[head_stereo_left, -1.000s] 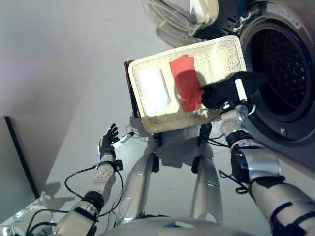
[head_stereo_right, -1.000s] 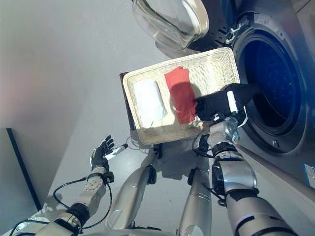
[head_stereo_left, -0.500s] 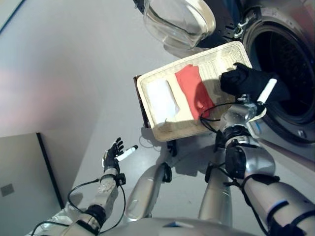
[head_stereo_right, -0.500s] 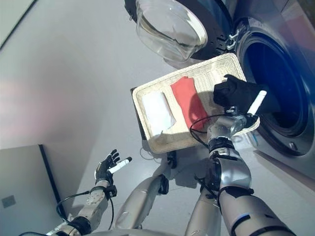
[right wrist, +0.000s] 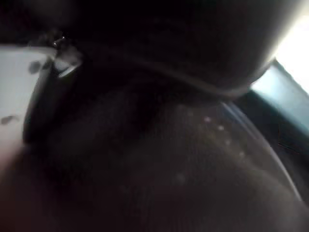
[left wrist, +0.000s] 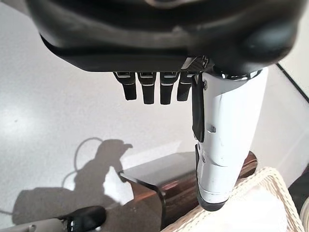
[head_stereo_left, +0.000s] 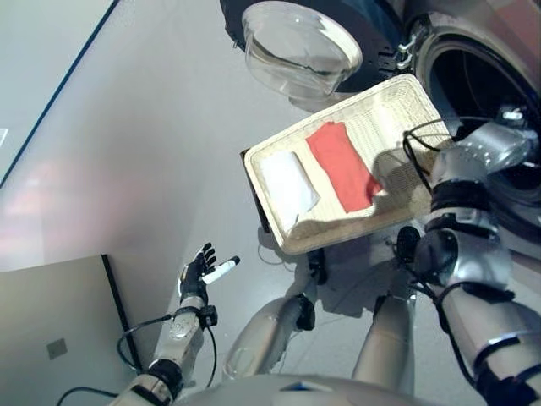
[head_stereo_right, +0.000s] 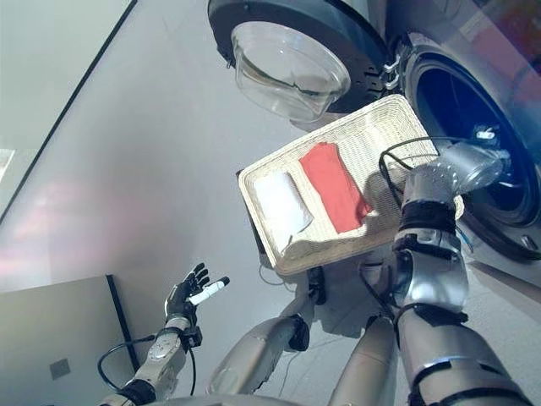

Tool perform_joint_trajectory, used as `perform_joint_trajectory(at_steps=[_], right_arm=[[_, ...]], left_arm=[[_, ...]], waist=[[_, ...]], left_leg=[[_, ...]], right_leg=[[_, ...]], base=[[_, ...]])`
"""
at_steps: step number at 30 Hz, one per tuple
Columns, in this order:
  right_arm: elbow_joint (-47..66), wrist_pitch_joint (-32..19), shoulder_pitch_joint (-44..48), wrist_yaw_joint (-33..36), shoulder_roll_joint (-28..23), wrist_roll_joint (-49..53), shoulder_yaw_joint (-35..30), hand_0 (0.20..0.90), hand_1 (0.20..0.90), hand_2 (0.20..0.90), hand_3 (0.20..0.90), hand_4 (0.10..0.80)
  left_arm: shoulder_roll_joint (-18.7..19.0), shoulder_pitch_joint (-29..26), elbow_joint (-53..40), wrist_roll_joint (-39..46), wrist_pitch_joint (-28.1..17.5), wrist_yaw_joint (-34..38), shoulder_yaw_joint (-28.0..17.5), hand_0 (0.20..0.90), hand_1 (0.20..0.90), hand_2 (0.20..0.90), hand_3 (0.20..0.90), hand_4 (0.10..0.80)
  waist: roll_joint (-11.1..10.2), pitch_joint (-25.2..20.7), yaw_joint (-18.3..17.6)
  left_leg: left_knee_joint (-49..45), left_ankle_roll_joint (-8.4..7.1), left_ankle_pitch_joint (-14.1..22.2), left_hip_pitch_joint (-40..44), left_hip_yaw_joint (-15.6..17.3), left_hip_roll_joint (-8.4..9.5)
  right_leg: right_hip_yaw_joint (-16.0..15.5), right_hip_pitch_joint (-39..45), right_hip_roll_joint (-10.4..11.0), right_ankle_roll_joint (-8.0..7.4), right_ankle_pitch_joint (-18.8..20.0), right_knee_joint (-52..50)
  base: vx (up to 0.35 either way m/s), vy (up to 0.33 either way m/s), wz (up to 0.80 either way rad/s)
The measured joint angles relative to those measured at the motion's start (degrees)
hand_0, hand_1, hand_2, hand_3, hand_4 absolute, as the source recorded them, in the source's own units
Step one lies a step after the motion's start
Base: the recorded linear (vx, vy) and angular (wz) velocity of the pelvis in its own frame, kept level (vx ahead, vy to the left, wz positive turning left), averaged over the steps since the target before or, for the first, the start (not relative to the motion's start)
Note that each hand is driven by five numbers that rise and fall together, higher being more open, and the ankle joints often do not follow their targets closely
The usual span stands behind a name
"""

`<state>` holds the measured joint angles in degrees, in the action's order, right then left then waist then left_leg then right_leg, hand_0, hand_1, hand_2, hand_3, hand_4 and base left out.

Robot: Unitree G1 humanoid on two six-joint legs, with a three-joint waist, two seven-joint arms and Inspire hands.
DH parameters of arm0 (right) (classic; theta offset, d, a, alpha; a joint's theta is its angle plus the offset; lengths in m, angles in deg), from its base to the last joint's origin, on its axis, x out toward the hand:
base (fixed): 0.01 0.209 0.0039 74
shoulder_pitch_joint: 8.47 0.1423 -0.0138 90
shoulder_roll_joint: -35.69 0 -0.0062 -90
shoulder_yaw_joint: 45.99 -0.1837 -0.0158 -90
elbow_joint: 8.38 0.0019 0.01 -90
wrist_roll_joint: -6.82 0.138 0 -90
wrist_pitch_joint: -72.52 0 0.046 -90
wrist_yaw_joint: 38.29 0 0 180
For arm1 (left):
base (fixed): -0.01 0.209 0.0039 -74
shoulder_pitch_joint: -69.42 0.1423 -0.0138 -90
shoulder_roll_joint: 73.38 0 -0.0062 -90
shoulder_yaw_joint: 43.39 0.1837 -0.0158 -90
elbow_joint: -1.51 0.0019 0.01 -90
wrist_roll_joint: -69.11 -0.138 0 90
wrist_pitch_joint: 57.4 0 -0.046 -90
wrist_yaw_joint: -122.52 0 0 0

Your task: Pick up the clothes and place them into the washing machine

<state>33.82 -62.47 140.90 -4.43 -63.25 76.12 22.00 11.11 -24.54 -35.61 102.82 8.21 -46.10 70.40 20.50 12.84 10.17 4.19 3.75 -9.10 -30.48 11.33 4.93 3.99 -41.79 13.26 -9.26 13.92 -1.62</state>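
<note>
Grey smooth floor (head_stereo_left: pixel 127 169) filled most of the scene, w/ a pale panel (head_stereo_left: pixel 51 338) at the near left. At the far right stood the washing machine (head_stereo_right: pixel 499 51), its round door (head_stereo_right: pixel 287 59) swung open to the left, glass bowl of the door facing up, drum opening (head_stereo_right: pixel 473 118) dark.

A pale wicker basket (head_stereo_left: pixel 406 101) sat just left of the drum opening, on a dark stand whose edge showed at the basket's left side. In the basket: a red cloth (head_stereo_left: pixel 342 165) lying flat near the middle, and a white cloth (head_stereo_left: pixel 287 182) just left of it, the two apart by a narrow strip of wicker. Right part of the basket was bare.

Right arm (head_stereo_left: pixel 461 194) reached over the basket's right end toward the drum opening; the right hand went past the rim into the dark, so couldn't tell whether its fingers were spread or closed. Right wrist view was nearly all dark, only a curved drum edge and the hand's white thumb visible.

Left hand (head_stereo_left: pixel 199 271) hung over the floor at the near left, well apart from the basket, fingers straight & relaxed, white-covered thumb sticking out, holding nothing. Left wrist view showed the same, w/ a basket corner (left wrist: pixel 270 193) past the thumb.
</note>
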Motion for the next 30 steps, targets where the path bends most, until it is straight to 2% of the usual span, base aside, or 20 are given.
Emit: perform_joint_trajectory(at_steps=[3,11,15,19,20,22,26,30], right_arm=[[-0.38,0.67,0.1,0.1,-0.05,-1.42,1.61,0.9,0.9,0.9,0.9,0.8],[-8.19,5.07,0.68,-4.05,0.93,0.57,1.67,0.9,0.9,0.9,0.9,0.8],[-8.25,5.09,0.67,-5.68,2.44,1.06,1.78,0.9,0.9,0.9,0.9,0.8],[-8.24,5.1,0.66,-6.7,2.76,1.01,3.81,0.9,0.9,0.9,0.9,0.8],[-10.29,5.56,0.71,-6.6,2.02,0.22,6.04,0.9,0.9,0.9,0.9,0.8],[-14.82,9.08,0.78,-6.09,0.34,-2.36,9.67,0.9,0.9,0.9,0.9,0.8],[-17.26,15.9,-0.08,-5.36,0.59,-7.83,16.04,0.9,0.9,0.9,0.9,0.8],[-20.44,20.22,-1.97,-7.3,2.25,-11.28,20.33,0.9,0.9,0.9,0.9,0.8]], left_arm=[[0.01,0.0,0.09,0.05,0.0,0.02,-0.09,0.9,0.9,0.9,0.9,0.8],[-0.14,0.08,0.23,0.5,0.06,-1.02,0.07,0.9,0.9,0.9,0.9,0.8],[-0.14,0.16,0.27,0.47,0.13,-1.35,0.07,0.9,0.9,0.9,0.9,0.8],[-0.14,0.25,0.59,0.44,0.16,-1.35,0.06,0.9,0.9,0.9,0.9,0.8],[-0.13,0.29,0.59,0.44,0.22,-1.35,0.06,0.9,0.9,0.9,0.9,0.8],[-0.13,0.3,0.62,0.4,0.22,-1.35,0.05,0.9,0.9,0.9,0.9,0.8],[-0.15,0.46,1.39,0.14,0.3,-1.27,-0.03,0.9,0.9,0.9,0.9,0.8],[-0.05,0.48,1.9,-0.51,0.36,-1.27,-0.44,0.9,0.9,0.9,0.9,0.8]], waist=[[0.77,0.0,-0.05],[0.83,-0.03,0.0],[0.83,-0.04,-0.07],[0.82,-0.04,-0.16],[0.74,-0.04,-0.33],[0.72,-0.04,-0.81],[0.02,0.04,-2.43],[-3.02,0.02,-3.28]], left_leg=[[0.21,0.08,-0.06,0.11,0.12,0.14],[0.04,0.08,-0.07,0.61,-0.06,-0.11],[0.01,-0.06,0.02,0.64,-0.07,-0.07],[-0.05,-0.14,0.07,0.64,-0.24,-0.07],[-0.2,-0.14,0.07,0.64,-0.36,-0.12],[-0.77,-0.13,0.08,0.55,-0.86,-0.19],[-2.18,-0.23,0.76,0.02,-0.96,-0.57],[-3.59,-0.96,1.4,-0.27,-1.07,-1.56]], right_leg=[[0.4,-0.25,0.05,-0.04,-0.01,0.01],[0.41,0.31,-0.19,-0.05,-0.03,-0.15],[0.41,0.36,-0.16,-0.05,-0.03,-0.19],[0.24,0.41,-0.13,-0.05,-0.03,-0.42],[0.12,0.43,-0.15,-0.05,-0.04,-0.67],[-0.12,0.47,-0.13,-0.16,-0.39,-1.52],[-0.19,0.31,-0.41,0.06,-0.83,-2.24],[-0.36,0.41,-1.3,0.65,-1.21,-2.87]], base=[[0.012,0.01,-0.07],[-0.001,-0.001,-0.01],[0.0,0.0,0.0],[-0.012,-0.009,0.01],[-0.038,-0.028,0.04],[-0.042,-0.049,0.09],[-0.051,-0.077,0.01],[-0.024,-0.075,-0.04]])
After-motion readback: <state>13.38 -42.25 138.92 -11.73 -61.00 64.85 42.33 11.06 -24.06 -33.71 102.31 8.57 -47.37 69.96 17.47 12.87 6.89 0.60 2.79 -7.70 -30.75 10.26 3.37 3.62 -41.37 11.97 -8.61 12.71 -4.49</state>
